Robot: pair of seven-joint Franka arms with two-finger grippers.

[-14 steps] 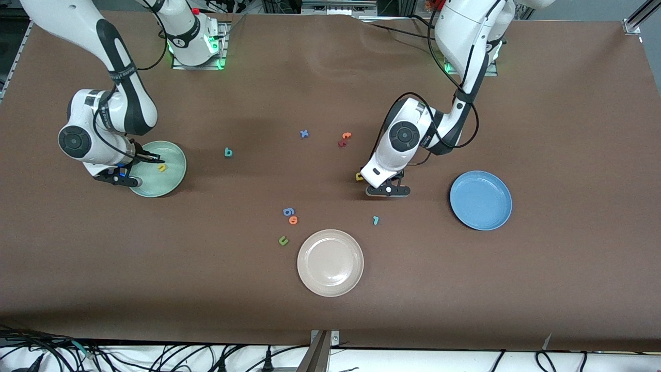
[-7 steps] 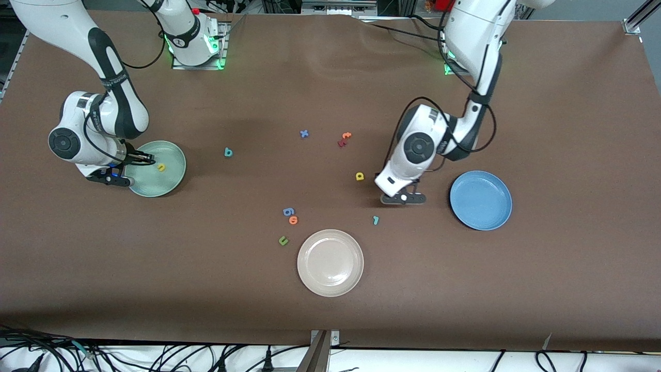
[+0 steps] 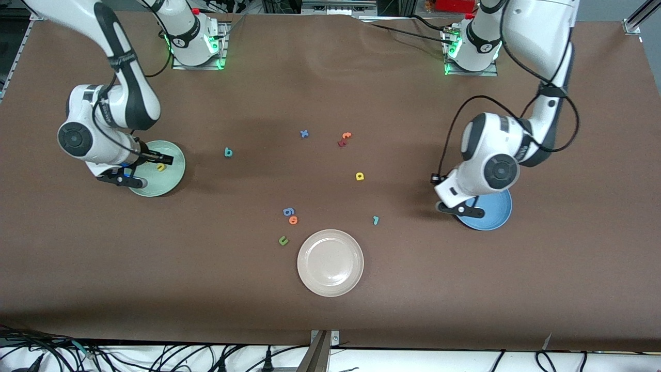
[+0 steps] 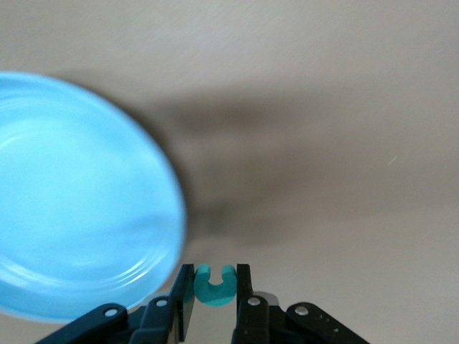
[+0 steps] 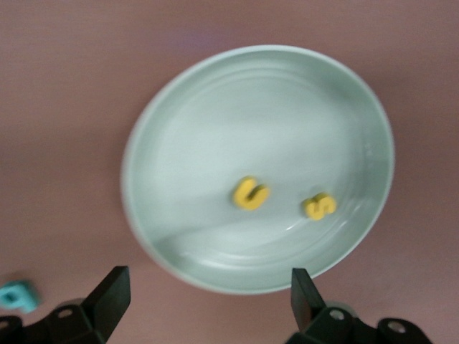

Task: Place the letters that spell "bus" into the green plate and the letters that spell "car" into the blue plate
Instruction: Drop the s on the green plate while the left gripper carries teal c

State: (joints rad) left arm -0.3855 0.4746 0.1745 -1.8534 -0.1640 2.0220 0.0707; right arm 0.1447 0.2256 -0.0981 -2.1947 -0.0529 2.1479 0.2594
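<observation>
Your right gripper (image 3: 150, 161) has just sprung wide over the pale mint-green plate (image 3: 173, 178), so the small yellow foam "s" (image 5: 320, 206) now lies in it beside the yellow "u" (image 5: 250, 193); only the teal "b" (image 3: 228, 152) is left for "bus"; meanwhile your left gripper (image 4: 215, 304) has swung from mid-table to the mid-blue plate's (image 3: 498, 217) rim, pinching the teal "c" (image 4: 215, 284); yellow "a" (image 3: 360, 176) and teal "r" (image 3: 376, 220) wait on the brown table (image 3: 568, 284); mind the green "u" (image 3: 283, 240) near the cream plate (image 3: 330, 279), a decoy; nothing blocks the drop.
</observation>
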